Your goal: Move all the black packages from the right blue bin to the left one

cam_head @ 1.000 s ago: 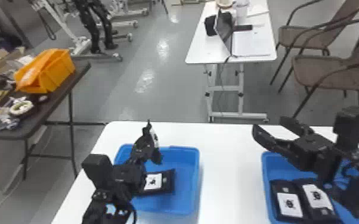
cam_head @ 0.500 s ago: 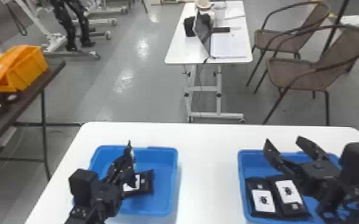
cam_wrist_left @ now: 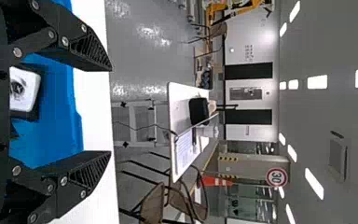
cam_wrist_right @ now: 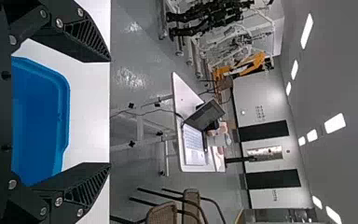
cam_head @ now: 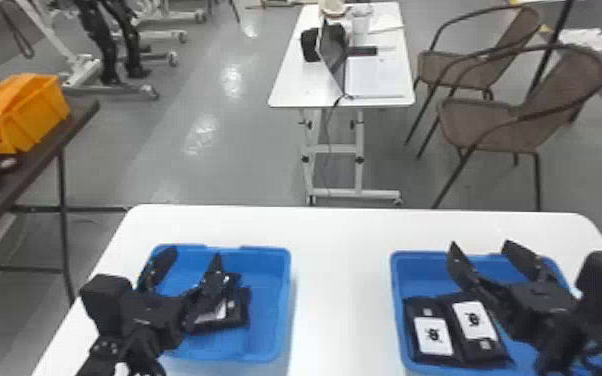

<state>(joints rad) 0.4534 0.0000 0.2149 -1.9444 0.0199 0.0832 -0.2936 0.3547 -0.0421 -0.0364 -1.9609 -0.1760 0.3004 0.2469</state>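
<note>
Left gripper (cam_head: 191, 264), spread wide and empty, is held over left bin (cam_head: 283, 305); right gripper (cam_head: 481, 250), likewise, is poised over right bin (cam_head: 397, 285), presumably for two packages (cam_head: 432, 335).

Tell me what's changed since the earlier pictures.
The left pincer, nearly shut before, has opened over the left blue bin, apparently letting go of a package. The right pincer has moved rightward over the right blue bin, open as before. The two black packages there stayed put.
</note>
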